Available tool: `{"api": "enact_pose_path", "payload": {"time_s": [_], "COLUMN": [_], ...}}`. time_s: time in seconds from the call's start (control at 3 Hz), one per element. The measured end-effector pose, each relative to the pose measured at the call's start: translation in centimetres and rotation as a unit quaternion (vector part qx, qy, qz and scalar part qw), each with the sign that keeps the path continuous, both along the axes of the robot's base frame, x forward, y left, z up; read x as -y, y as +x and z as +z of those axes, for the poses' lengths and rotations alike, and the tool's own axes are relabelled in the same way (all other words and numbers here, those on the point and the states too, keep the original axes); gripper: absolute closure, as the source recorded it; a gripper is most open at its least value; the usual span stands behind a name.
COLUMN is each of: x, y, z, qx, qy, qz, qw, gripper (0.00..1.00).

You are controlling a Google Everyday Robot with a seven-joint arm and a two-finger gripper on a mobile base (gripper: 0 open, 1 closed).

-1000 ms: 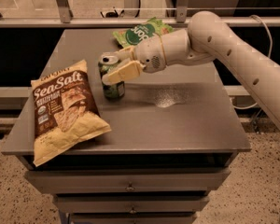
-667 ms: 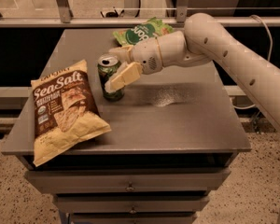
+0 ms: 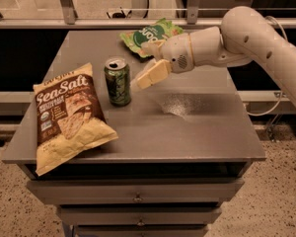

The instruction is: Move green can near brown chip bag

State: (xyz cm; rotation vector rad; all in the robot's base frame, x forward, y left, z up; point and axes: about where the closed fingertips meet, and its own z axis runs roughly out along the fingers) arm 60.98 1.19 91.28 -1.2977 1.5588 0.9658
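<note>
The green can [image 3: 117, 81] stands upright on the grey table [image 3: 202, 132], its silver top with pull-tab showing. The brown chip bag [image 3: 66, 116] lies flat just to the can's left, a narrow gap between them. My gripper [image 3: 144, 67] is just right of the can, apart from it, open and empty. One pale finger [image 3: 150, 74] points down-left toward the can. The arm reaches in from the right.
A flat green snack bag [image 3: 149, 33] lies at the table's back, behind the gripper. A pale scuffed patch [image 3: 180, 105] marks the tabletop at centre right. Drawers [image 3: 138, 197] are below the table's front edge. A railing runs behind.
The gripper was around the can and has let go, drawing back to the right. The can stays standing beside the chip bag.
</note>
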Motion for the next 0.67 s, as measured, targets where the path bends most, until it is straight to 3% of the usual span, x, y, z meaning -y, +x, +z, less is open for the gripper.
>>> {"api": "enact_pose_path", "payload": {"time_s": [0.33, 0.67], "x": [8.3, 9.6], "y": [0.4, 0.1], "z": [2.5, 3.5], "qx": [0.036, 0.046], "qy": [-0.048, -0.054], "qz": [-0.112, -0.128], "qw": [0.9919, 0.9892], "gripper": [0.0, 0.0]}}
